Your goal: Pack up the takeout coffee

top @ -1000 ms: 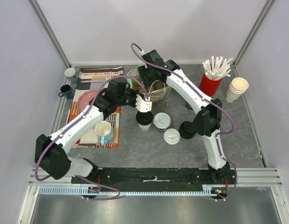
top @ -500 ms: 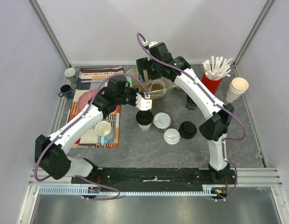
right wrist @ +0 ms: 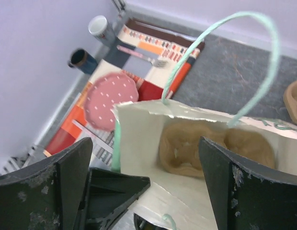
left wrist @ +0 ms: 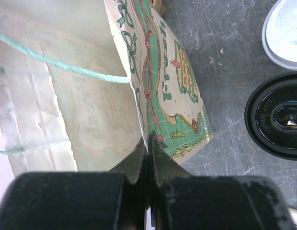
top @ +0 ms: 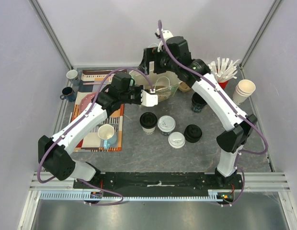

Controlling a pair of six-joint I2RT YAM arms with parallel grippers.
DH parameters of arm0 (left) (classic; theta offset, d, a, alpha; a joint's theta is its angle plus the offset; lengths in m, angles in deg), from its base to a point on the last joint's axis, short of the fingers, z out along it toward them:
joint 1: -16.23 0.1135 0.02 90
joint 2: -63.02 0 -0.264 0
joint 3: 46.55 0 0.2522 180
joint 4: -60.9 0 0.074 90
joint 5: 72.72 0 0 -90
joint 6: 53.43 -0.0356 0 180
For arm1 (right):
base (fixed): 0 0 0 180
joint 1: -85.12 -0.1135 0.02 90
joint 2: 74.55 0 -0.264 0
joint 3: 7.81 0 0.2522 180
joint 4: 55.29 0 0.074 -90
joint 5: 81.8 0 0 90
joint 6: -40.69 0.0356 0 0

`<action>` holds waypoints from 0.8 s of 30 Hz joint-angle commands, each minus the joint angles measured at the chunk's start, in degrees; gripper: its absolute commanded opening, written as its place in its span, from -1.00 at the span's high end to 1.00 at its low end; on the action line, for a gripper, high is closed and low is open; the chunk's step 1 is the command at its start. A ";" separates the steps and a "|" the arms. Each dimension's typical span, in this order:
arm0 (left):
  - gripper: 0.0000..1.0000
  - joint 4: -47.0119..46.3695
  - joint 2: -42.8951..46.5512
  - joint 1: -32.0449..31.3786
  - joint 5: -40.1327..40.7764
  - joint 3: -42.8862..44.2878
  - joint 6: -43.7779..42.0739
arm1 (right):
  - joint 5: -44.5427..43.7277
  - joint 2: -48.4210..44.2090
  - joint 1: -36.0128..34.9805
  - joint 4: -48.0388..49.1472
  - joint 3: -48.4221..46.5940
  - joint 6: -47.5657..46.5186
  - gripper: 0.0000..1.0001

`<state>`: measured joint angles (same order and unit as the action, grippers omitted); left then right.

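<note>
Once lower, right gripper (right wrist: pixel 144 143) now above bag (top: pixel 164 90)

Pink plate (right wrist: pixel 111 101) on patterned placemat (top: pixel 104 74)

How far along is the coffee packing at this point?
Done: the left gripper pinches the rim of the paper bag, holding it open. In hand: the right gripper hovers open and empty above the bag. Left: two white-lidded cups sit on the table, unpacked.
</note>
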<state>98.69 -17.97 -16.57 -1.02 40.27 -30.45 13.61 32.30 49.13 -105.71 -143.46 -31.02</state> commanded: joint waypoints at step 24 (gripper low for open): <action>0.96 10.07 -3.91 3.96 -5.77 9.21 6.03 | 21.92 -34.33 12.70 -6.03 25.55 -15.01 -0.33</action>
<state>108.87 -21.77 -13.70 -4.69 47.09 -25.84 33.46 -0.60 62.66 -102.13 -122.21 -39.22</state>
